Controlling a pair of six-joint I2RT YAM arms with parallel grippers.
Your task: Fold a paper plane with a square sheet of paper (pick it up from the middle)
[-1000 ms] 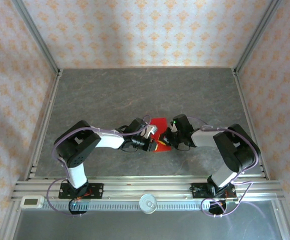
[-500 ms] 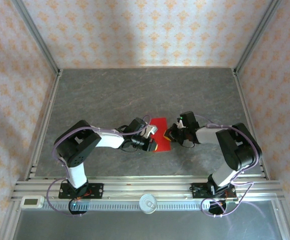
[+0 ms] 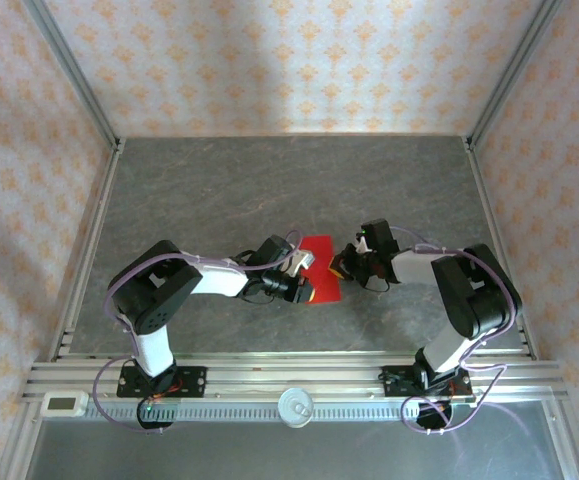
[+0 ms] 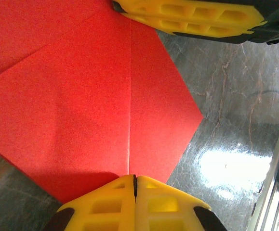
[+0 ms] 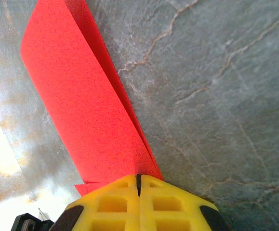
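Now the paper lies mid-table, between the two grippers and nearer the front than the back. Seen from the left wrist it is flat, with a straight centre crease and slanted fold lines, and one corner points out over the bare stone.

The left gripper has its jaws pressed together, with the tips on the paper's near edge right where the crease ends. Whether any paper is caught between them I cannot tell.

The right gripper likewise has its jaws pressed tight. Here the paper narrows into the fingertips as a two-layered red flap running away from them, so this gripper is pinching the paper's edge. From the left wrist, its yellow fingers sit at the opposite edge of the paper.

From above, both arms reach inward with elbows bent and wrists low over the table.
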